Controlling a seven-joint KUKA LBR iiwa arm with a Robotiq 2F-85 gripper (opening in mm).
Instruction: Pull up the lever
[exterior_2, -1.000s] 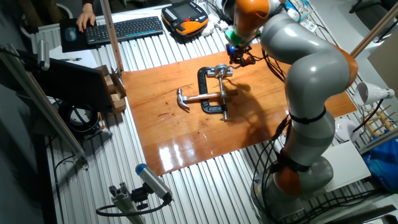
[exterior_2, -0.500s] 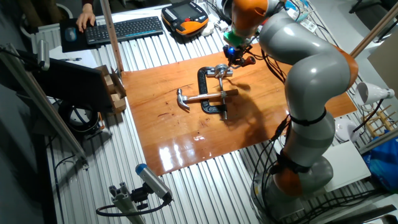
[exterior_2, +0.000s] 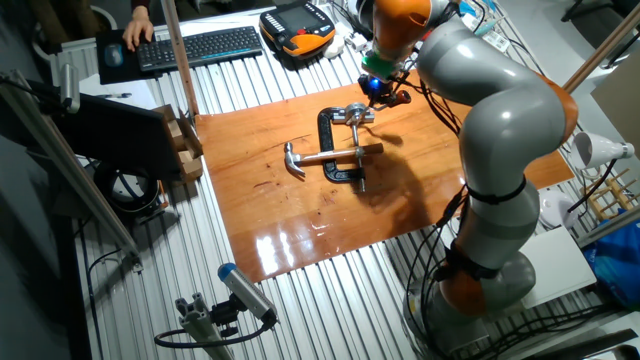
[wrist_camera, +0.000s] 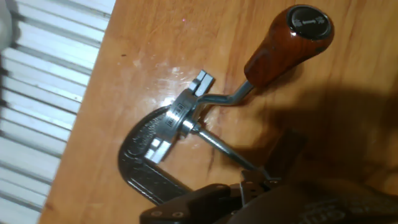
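Note:
On the wooden board (exterior_2: 300, 215) lies a black C-shaped clamp (exterior_2: 330, 140). The lever (exterior_2: 356, 113), a short shiny crossbar, heads its thin screw at the clamp's far end. My gripper (exterior_2: 381, 92) hovers just right of and above the lever, apart from it. In the hand view the lever (wrist_camera: 185, 111) tops the long screw (wrist_camera: 224, 149) beside the black clamp frame (wrist_camera: 144, 157). A bent metal stem joins it to a red-brown wooden knob (wrist_camera: 287, 43). My gripper (wrist_camera: 239, 191) shows only as dark parts at the bottom edge, so I cannot tell how its jaws stand.
A hammer (exterior_2: 322, 156) with a light wooden handle lies across the clamp, its head to the left. Wooden blocks (exterior_2: 186, 148) and a post (exterior_2: 178, 60) stand at the board's left edge. A keyboard (exterior_2: 200, 45) and a teach pendant (exterior_2: 297, 28) lie behind.
My gripper has barely moved. The clamp and the hammer have not moved.

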